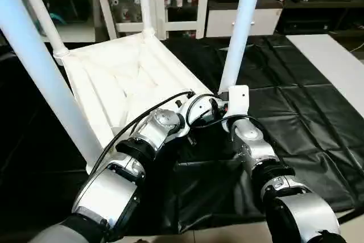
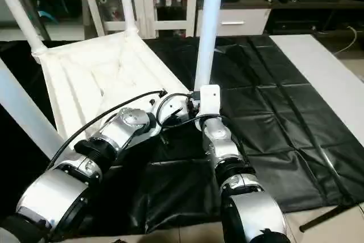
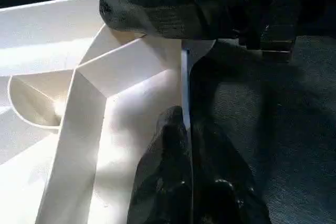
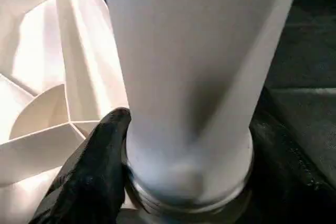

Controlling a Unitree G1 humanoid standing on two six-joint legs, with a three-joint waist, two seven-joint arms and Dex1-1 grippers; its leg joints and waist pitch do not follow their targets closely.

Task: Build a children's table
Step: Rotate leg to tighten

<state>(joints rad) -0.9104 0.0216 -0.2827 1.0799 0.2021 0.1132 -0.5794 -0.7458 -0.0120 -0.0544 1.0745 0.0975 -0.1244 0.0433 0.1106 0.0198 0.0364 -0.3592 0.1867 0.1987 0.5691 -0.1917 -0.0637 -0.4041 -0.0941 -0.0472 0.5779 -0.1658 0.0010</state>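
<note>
Left eye view: white, ribbed children's table (image 1: 122, 81) lies upside-down, legs upright.

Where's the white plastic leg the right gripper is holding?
In the head views, the white tapered leg stands upright in the near right corner socket of the upturned white tabletop, its base gripped by the right gripper.

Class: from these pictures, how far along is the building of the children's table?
Done: the table top lies underside up with all four legs standing in its corners. In hand: the right gripper is closed around the base of the near right leg; the left gripper pinches the top's rim beside it. Left: seat that leg fully, then turn the table upright.
</note>
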